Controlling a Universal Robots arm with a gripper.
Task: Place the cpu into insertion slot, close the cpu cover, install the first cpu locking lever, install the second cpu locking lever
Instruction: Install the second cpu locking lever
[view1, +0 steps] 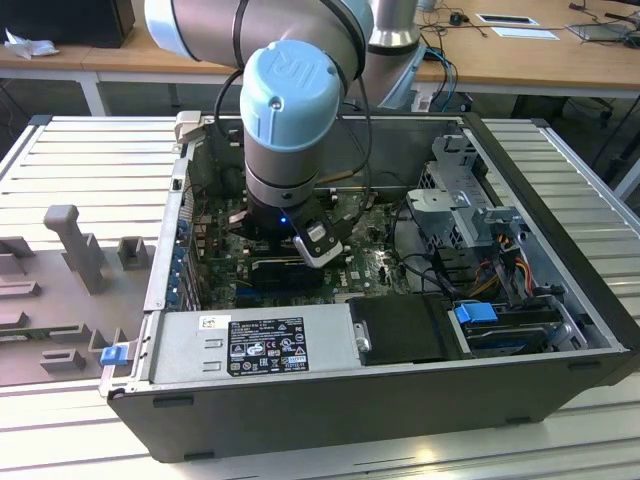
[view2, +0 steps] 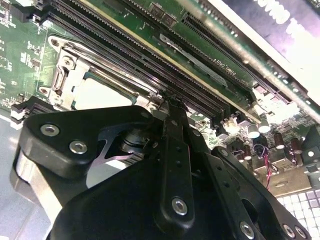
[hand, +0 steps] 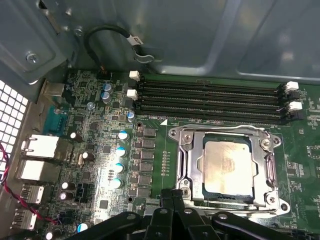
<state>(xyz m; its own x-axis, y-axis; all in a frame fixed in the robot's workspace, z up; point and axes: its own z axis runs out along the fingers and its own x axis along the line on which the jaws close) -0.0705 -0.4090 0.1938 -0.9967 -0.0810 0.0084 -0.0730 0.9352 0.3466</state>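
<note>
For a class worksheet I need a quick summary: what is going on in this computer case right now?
A robot arm reaches down into an open computer case, its gripper right at the edge of the processor socket on the green board. The chip already lies in the socket, with the metal cover frame closed around it. The gripper carries nothing.

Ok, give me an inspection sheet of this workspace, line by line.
Surface: slatted metal bench carrying an open computer case.
Job's things: cpu seated in the insertion slot, cpu cover down around it.
Clutter: grey fixture blocks at the exterior view's left.
Grippers: gripper low at the socket's edge; fingers shut on nothing.
Cables: coloured wiring inside the case.
Surroundings: wooden desks behind.
</note>
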